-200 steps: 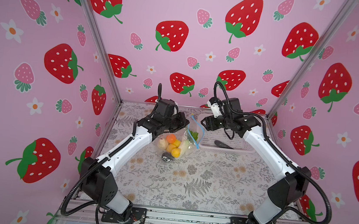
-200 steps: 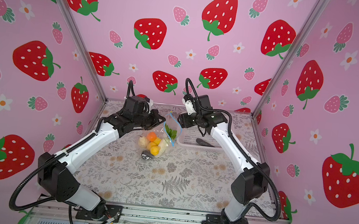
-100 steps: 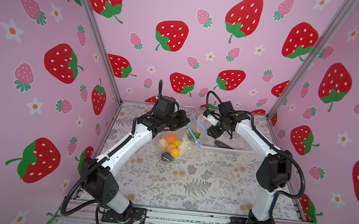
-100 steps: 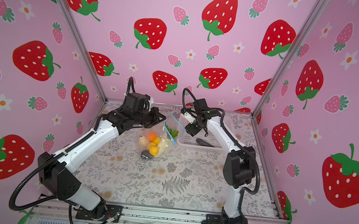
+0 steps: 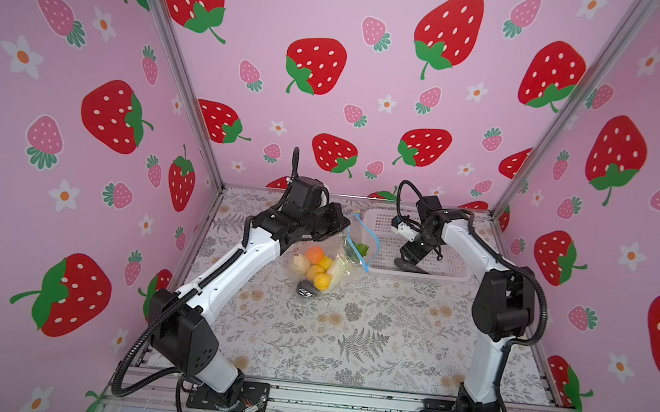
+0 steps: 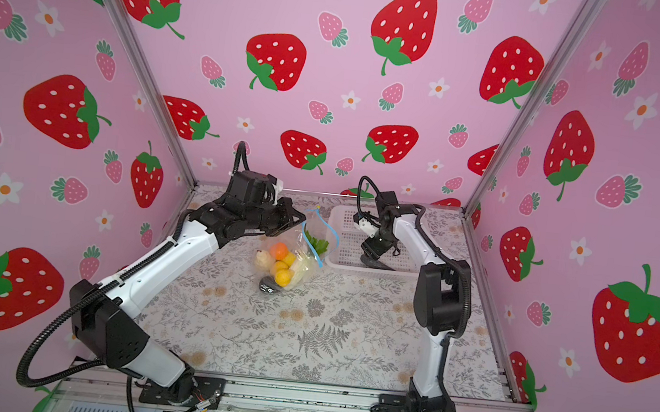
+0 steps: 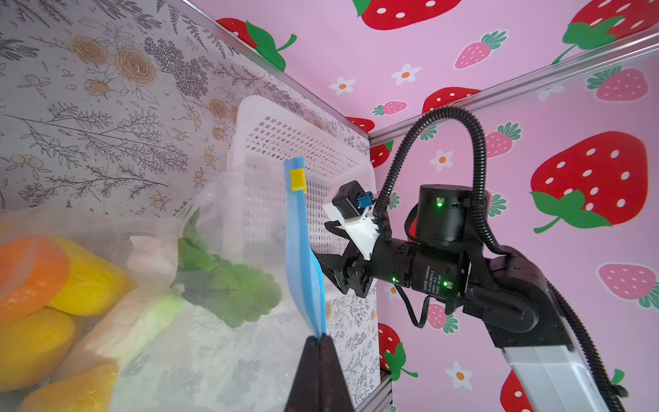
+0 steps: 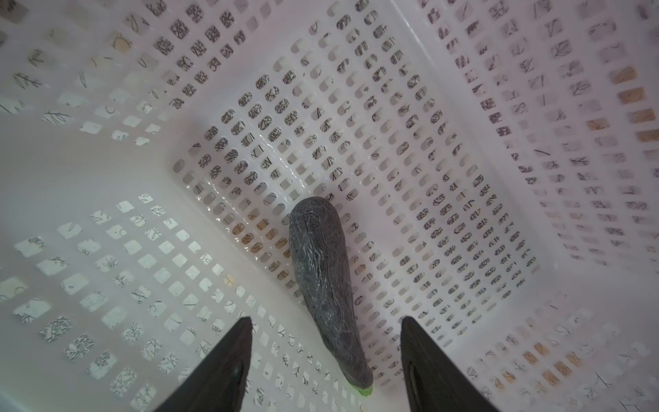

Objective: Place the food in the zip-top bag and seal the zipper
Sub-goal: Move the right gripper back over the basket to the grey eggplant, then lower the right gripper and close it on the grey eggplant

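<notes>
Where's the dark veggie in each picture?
In a top view: the dark veggie lies in the white basket, under the right gripper.
In a top view: same spot.
Left wrist: not seen.
Right wrist: centre, between the open jaws.
Shared landmark: the white basket.

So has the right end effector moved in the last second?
Yes. The right end effector went from the zip-top bag rightward and down into the white basket, open over the dark grey toy vegetable.

Left wrist view: orange piece [image 7: 30, 273] and yellow pieces [image 7: 32, 342] cut by the frame edge; zipper [image 7: 297, 246] end hidden inside left hand [image 7: 320, 344]. Both top views: dark piece [image 5: 422, 269] partly behind right hand [image 5: 406, 256]. Right wrist view: basket [image 8: 606, 107] walls blurred.
</notes>
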Robot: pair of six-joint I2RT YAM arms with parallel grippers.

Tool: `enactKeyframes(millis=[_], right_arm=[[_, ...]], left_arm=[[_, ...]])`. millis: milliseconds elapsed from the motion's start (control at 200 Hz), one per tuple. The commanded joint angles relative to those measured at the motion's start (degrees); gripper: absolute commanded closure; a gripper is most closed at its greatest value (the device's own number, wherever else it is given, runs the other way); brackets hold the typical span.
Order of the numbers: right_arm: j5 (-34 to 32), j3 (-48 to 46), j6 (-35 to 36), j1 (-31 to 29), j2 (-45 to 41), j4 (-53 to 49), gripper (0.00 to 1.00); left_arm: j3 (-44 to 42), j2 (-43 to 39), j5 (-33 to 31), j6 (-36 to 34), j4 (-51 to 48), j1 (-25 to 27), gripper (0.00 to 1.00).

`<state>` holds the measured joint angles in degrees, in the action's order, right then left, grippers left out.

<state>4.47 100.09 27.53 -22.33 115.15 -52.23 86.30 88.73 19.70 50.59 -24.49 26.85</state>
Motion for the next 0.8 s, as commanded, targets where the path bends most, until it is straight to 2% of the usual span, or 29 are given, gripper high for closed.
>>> enactKeyframes(millis=[0,795], right_arm=[[0.02,-0.94,1.83,0.09,-0.66,-1.98,0.32],[-3.45,-0.46,-1.32,0.97,7.76,-3.05,0.31]], left_arm=[[3.06,1.01,0.78,-0.66,-0.12,0.21,1.00],[3.50,1.02,0.33,-0.75,-0.82,-0.41,1.00]])
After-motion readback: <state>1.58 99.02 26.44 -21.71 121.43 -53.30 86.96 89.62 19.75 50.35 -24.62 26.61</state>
